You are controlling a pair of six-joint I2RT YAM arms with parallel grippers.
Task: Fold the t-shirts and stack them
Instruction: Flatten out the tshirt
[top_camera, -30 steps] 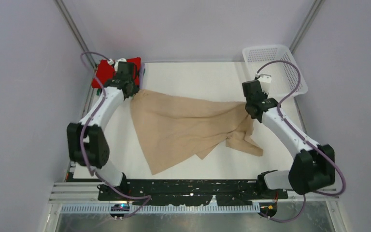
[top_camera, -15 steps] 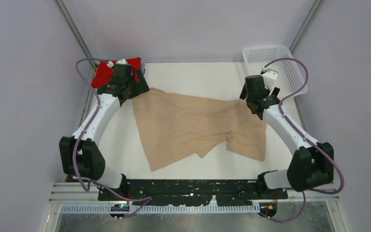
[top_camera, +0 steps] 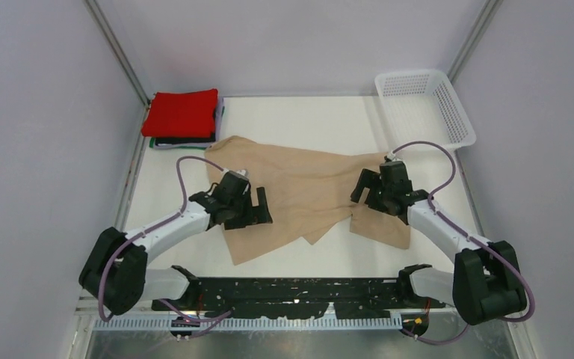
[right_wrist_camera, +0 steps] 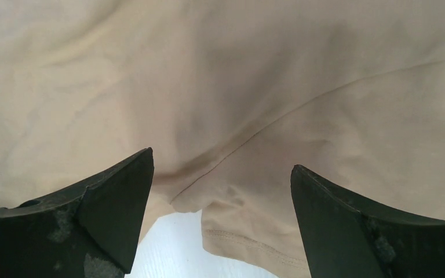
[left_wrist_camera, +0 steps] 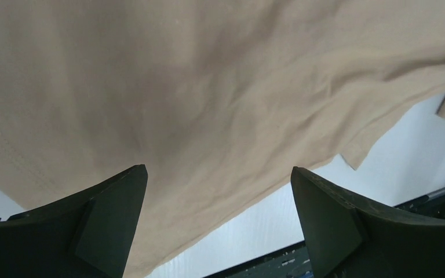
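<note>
Left end effector (left_wrist_camera: 218,168) gapes over beige t-shirt (left_wrist_camera: 208,87); red stack (top_camera: 181,114) shows only overhead

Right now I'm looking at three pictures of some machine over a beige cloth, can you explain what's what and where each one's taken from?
Two robot arms stand at the near edge of a white table. The wide picture looks down from above; the other two come from wrist cameras, dark fingers at the bottom. A beige t-shirt lies rumpled in the middle, a folded stack topped by a red shirt far left, a white mesh basket far right. The left gripper and right gripper are open above the t-shirt, holding nothing.
</note>
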